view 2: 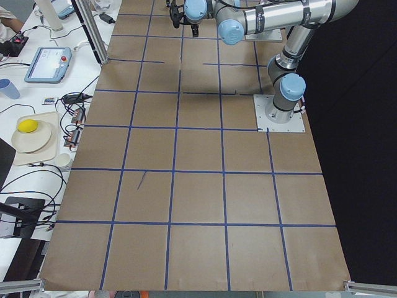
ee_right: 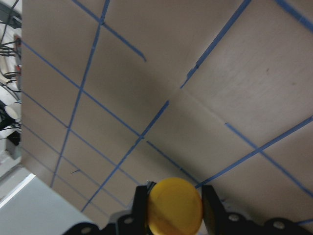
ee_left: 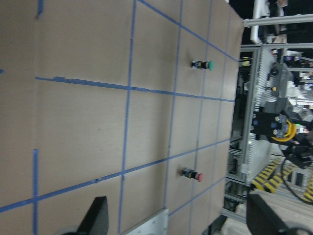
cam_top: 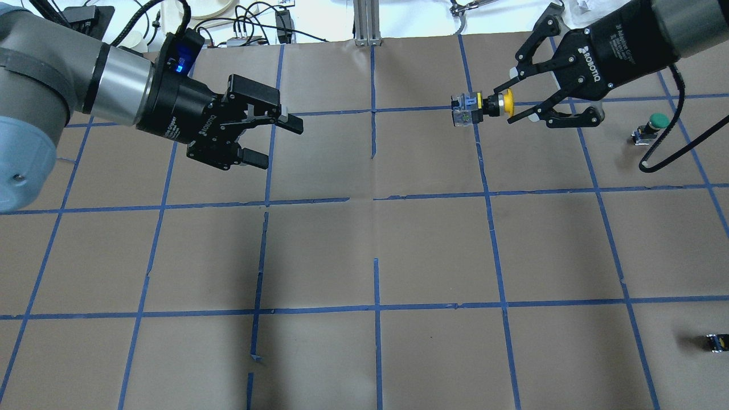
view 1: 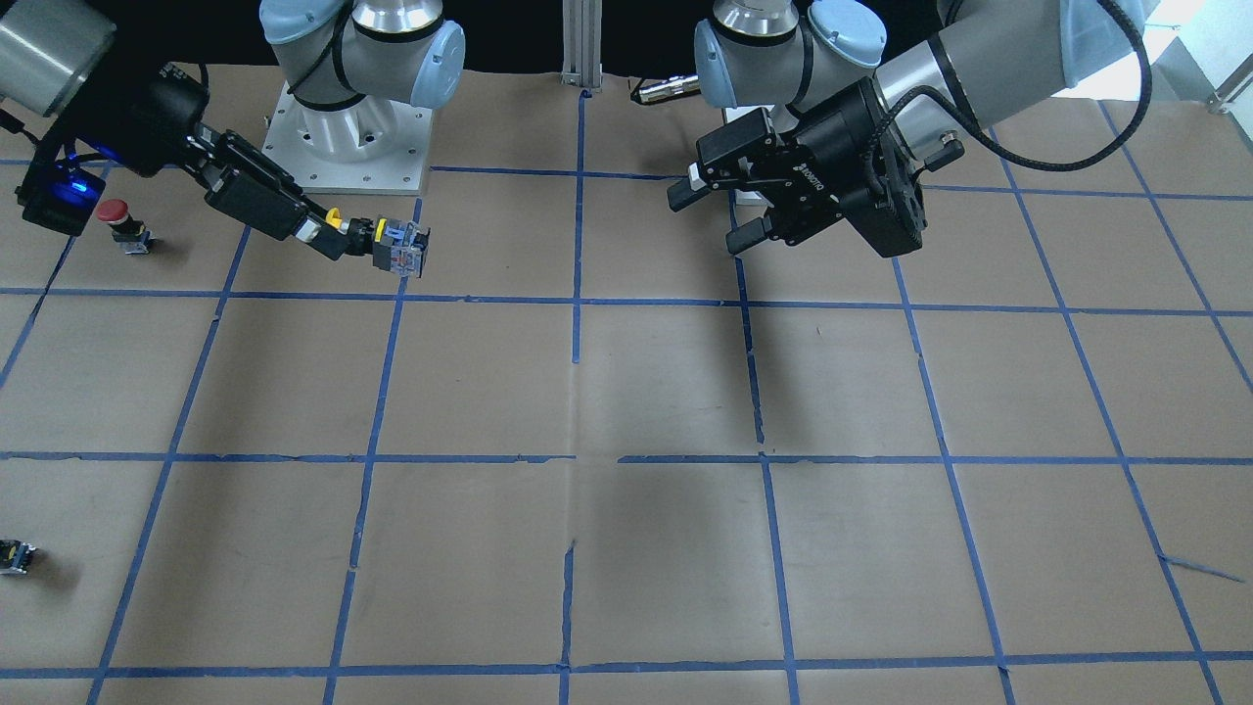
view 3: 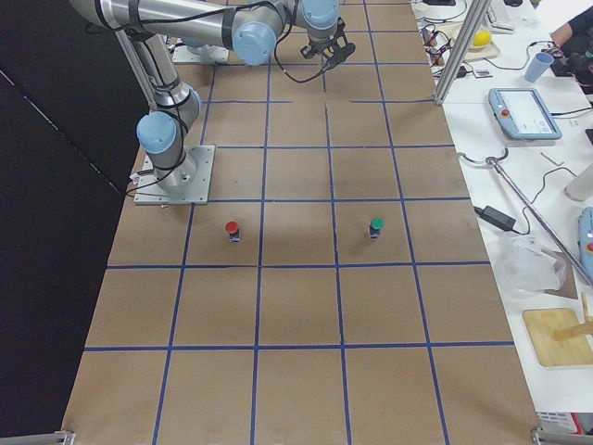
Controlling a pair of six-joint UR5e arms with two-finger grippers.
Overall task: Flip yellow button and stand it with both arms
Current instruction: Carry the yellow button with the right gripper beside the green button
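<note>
Front-facing view: the right gripper (view 1: 345, 231) is clamped on the yellow button (view 1: 387, 241) at the neck just below its cap. It holds the button in the air over the table (view 1: 626, 392), well out from the right arm's base. The button's long axis slants down toward its block end, which points across the centre line at the left gripper (view 1: 712, 215). That gripper hangs well apart from it, spread wide and holding nothing.

Overhead view: the yellow button (cam_top: 468, 109) juts out of the right gripper (cam_top: 507, 104) with the cap toward the palm and the grey-and-black block outward. The left gripper (cam_top: 276, 141) faces it from the other half of the table, its 2 fingers parted. A hand-over would likely mean the left gripper closing on the free block end.

Side views: both grippers are too small to read.

Left wrist view: the yellow button (ee_left: 283, 132) shows far off at the right edge, block end first.

Right wrist view: the round yellow cap (ee_right: 175, 205) sits between 2 fingers (ee_right: 141, 205) and hides the block.
</note>
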